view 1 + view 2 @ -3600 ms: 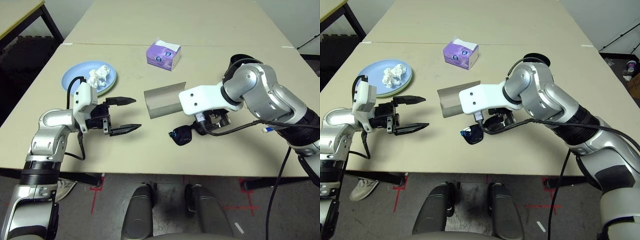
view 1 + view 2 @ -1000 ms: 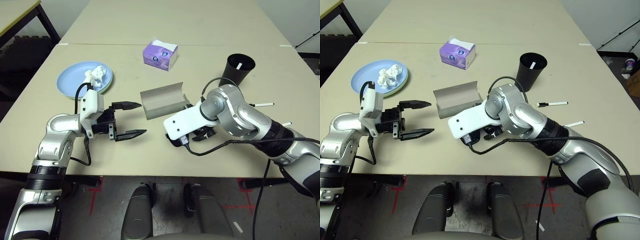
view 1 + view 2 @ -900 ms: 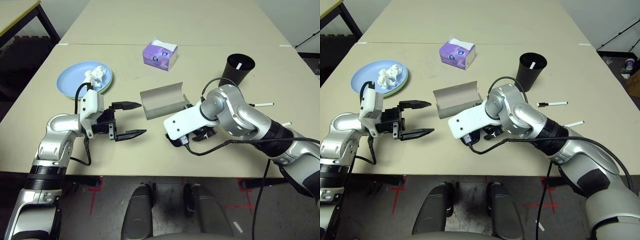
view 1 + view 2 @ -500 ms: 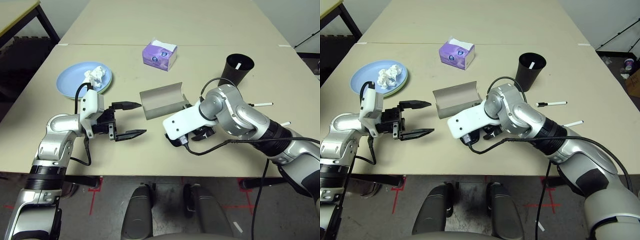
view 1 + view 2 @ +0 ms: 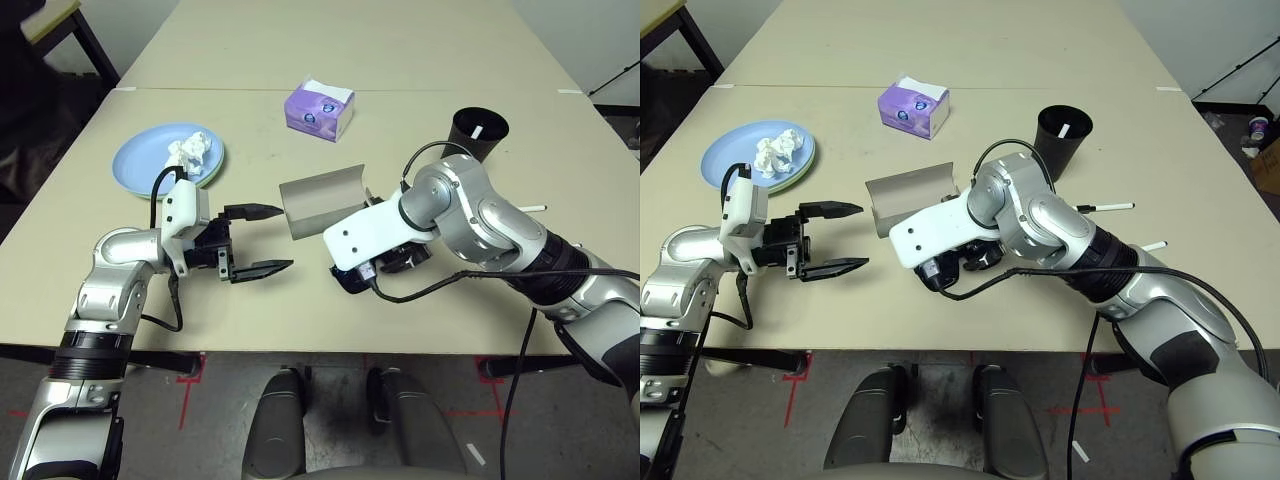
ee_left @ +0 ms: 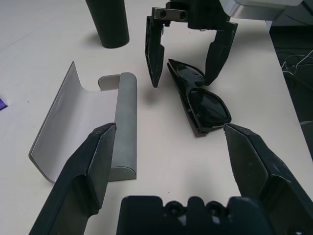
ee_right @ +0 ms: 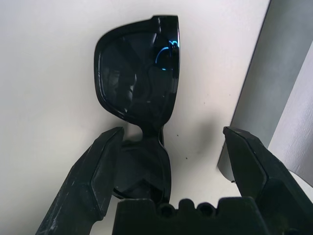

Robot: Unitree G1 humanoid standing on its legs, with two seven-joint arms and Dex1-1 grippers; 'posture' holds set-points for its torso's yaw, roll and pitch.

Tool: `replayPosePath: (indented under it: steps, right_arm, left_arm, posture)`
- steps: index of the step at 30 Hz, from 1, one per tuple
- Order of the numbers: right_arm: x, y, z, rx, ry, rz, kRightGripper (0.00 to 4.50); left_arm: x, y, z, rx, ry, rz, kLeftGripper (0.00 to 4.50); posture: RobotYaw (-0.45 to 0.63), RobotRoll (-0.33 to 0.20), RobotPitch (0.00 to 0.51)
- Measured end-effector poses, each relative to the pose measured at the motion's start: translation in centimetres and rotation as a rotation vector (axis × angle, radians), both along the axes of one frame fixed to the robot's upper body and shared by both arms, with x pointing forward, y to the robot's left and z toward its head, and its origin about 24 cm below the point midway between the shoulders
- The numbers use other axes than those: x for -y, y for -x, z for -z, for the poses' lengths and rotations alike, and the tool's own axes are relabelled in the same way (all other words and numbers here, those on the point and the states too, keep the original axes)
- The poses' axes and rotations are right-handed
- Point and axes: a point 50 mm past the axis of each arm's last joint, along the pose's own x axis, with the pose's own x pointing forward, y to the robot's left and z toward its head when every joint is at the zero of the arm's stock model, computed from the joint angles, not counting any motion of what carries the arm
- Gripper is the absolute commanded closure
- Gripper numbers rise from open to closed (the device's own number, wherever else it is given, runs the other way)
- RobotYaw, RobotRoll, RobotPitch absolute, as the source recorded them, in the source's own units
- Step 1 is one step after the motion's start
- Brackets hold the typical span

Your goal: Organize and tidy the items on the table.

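The right gripper (image 6: 188,46) hangs over the sunglasses (image 6: 200,100), jaws spread wide with one finger on either side of the frame — nothing pinched. The sunglasses lie folded on the table (image 5: 420,60), just beside the open grey case (image 5: 320,200), at about its 4 o'clock. The left gripper (image 5: 258,240) sits at the case's 9 o'clock, jaws also spread and empty. At 10 o'clock from the case are the stacked plates (image 5: 150,160) with the crumpled tissue (image 5: 190,152) on top; the black cup (image 5: 478,135) stands at 2 o'clock — a white pen (image 5: 1108,207) lies near it.
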Motion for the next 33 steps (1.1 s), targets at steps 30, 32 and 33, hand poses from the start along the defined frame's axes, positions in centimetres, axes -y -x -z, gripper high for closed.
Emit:
replayPosePath:
  steps: [30, 32, 33]
  right_arm:
    - [0.10, -0.18, 0.85, -0.008, 0.023, 0.012, 0.39]
    - [0.10, -0.21, 0.90, -0.010, 0.023, 0.013, 0.91]
    - [0.11, -0.25, 0.95, -0.012, 0.024, 0.013, 1.30]
  left_arm:
    - [0.00, 0.01, 0.03, -0.001, 0.000, -0.001, 0.00]
    - [0.00, 0.01, 0.03, -0.001, -0.001, -0.001, 0.00]
    - [0.00, 0.01, 0.03, -0.001, -0.001, -0.001, 0.00]
  posture:
    - [0.01, 0.000, 0.149]
    - [0.01, 0.000, 0.149]
    - [0.01, 0.000, 0.149]
